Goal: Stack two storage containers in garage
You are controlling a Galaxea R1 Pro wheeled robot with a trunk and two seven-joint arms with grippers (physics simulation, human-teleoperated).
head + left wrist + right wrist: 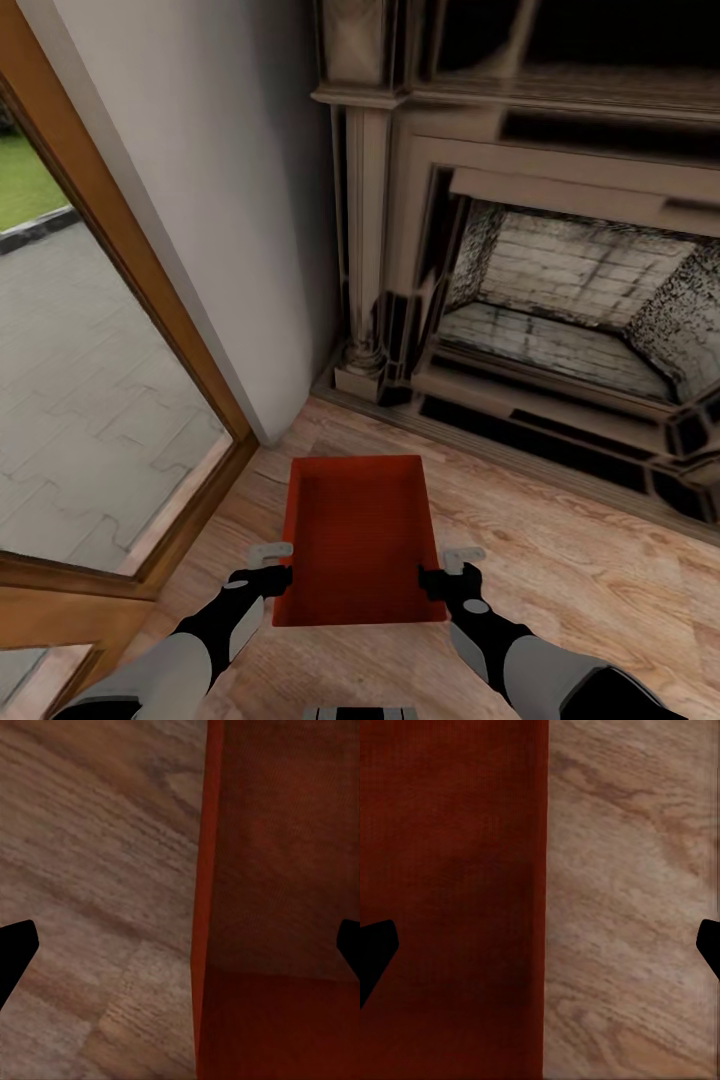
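One orange-red storage container [355,540] lies open-topped on the living room's light wood planks [560,590], just before me. My left gripper [273,566] is at its near left corner, open. In the left wrist view the gripper [180,952] has the bin's left wall [206,870] between its spread fingers, without touching it. My right gripper [450,568] is at the near right corner, also open. In the right wrist view it [540,952] straddles the right wall of the bin [450,870]. The second container, the garage and its concrete floor are out of view.
An ornate dark fireplace [560,290] stands close ahead on the right. A wood-framed glass door [100,400] fills the left side, with a grey wall [230,200] between the two. Bare planks stretch to the right of the bin.
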